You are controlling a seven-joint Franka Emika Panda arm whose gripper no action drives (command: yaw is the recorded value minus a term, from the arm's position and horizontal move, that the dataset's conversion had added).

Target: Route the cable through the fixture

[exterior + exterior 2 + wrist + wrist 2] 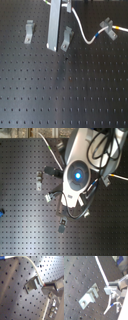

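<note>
One cable (pixel 85 31) runs from the fingers (pixel 66 6) down across the bench (pixel 60 95) to the cross-shaped clip (pixel 108 25) at the first exterior view's right. The fixture (pixel 65 39) stands just beside the arm, the cable passing close by it in the second wrist view but well clear of it in the first. Whether the fingers pinch the cable I cannot tell.

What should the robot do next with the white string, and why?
Probably carry the cable sideways over the forked top of the fixture. In the first wrist view the cable passes well to the side of the fixture's fork, seemingly not yet seated in it. The gripper is right next to the fixture, but a small downward nudge alone doesn't look enough.
</note>
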